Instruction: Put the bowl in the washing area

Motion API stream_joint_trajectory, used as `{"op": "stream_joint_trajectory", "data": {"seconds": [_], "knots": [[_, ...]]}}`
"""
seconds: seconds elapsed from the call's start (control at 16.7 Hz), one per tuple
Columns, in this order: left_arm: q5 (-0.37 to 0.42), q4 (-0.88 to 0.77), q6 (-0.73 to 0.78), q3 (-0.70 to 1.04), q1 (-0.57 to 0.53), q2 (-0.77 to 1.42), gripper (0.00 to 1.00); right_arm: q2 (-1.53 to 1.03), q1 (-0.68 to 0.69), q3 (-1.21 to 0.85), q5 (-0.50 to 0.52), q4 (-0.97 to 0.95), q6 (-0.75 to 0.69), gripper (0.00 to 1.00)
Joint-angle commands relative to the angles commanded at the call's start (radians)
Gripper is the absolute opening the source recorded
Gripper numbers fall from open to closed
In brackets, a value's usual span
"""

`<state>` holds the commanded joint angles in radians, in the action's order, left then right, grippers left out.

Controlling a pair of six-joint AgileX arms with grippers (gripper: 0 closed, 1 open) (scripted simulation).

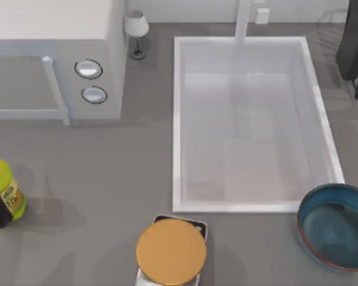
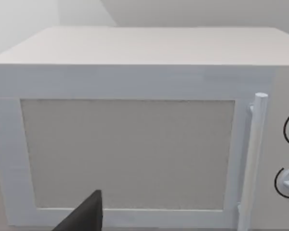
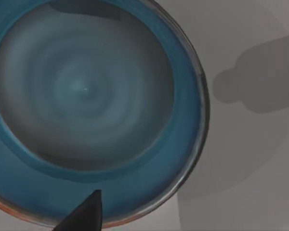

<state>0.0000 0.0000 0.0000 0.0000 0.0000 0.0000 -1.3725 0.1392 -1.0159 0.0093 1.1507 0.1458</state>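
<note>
While our right gripper (image 3: pixel 84 211) hangs over the bowl (image 1: pixel 337 226) beside the sink (image 1: pixel 178 119), we cannot tell its grip.

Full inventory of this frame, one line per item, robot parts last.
bowl: 1, dark teal-blue with reddish-brown rim, on the table at the near right, just outside the sink's near right corner; upright.
sink: 1, white, deep rectangular basin, centre right of the table.
faucet post: 1, white, at the sink's far edge.
microwave: 1, white, two round dials, far left.
lamp: 1, small, white shade, between microwave and sink at the far side.
disc: 1, orange-tan, round, near centre, on a small white and dark base.
bottle: 1, yellow-green, left edge.
left gripper: dark fingertip, facing the microwave door.
right gripper: dark fingertip, above the bowl.
</note>
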Motion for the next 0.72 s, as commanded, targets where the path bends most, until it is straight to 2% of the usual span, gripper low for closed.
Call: {"op": "stream_joint_trajectory", "data": {"seconds": [0.42, 0.72], "knots": [[0.0, 0.0, 0.0, 0.0, 0.0, 0.0, 1.0, -0.006, -0.004, 0.014, 0.0, -0.015, -0.002, 1.0], [0.0, 0.0, 0.0, 0.0, 0.0, 0.0, 1.0, -0.051, -0.004, 0.184, -0.001, -0.219, -0.006, 1.0]]}}
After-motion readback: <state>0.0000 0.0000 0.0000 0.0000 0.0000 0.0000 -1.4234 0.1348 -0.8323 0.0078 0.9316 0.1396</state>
